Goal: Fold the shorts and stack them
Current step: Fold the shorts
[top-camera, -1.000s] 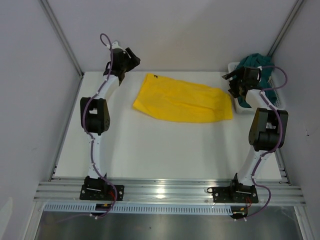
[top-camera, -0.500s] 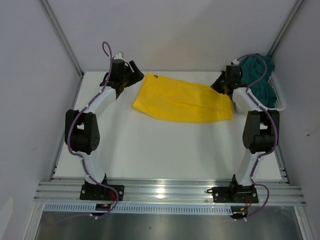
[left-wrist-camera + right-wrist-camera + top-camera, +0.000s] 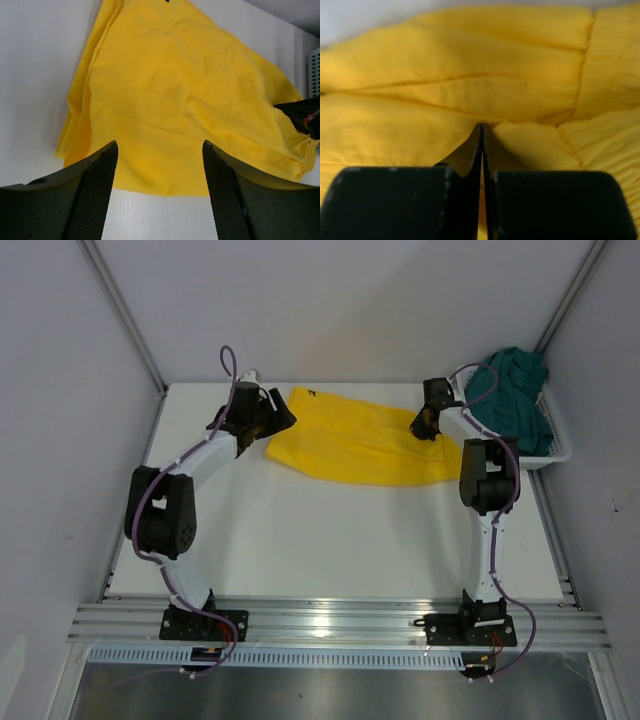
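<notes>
Two arms: I see both bolted to the metal rail (image 3: 330, 618) at the near edge, each one reaching away from me over the white desk (image 3: 330, 540).
Far half of the desk: the yellow shorts (image 3: 360, 445) lie flat here, long side running left to right, with one hand at each end. A small dark logo (image 3: 312, 393) sits at their far left corner.
Left end of the cloth: the left hand (image 3: 275, 418) hangs over the left edge of the yellow shorts. In my left wrist view its fingers (image 3: 95, 190) stand spread wide and grip nothing, and the near hem shows in the gap between them. The tips do not touch the fabric.
Right end of the cloth: the right hand (image 3: 428, 423) is down on the yellow shorts near their right end. My right wrist view shows its fingers (image 3: 395, 200) pressed together, with a raised ridge of yellow cloth pinched at the tips and a sliver of yellow in the slit between them. A gathered band runs just to the right.
Far right corner: the teal shorts (image 3: 505, 390) sit bunched in a heap in the white mesh basket (image 3: 555, 450), rising above its rim. The basket stands just right of the right hand, and the teal shorts lie apart from the yellow shorts.
</notes>
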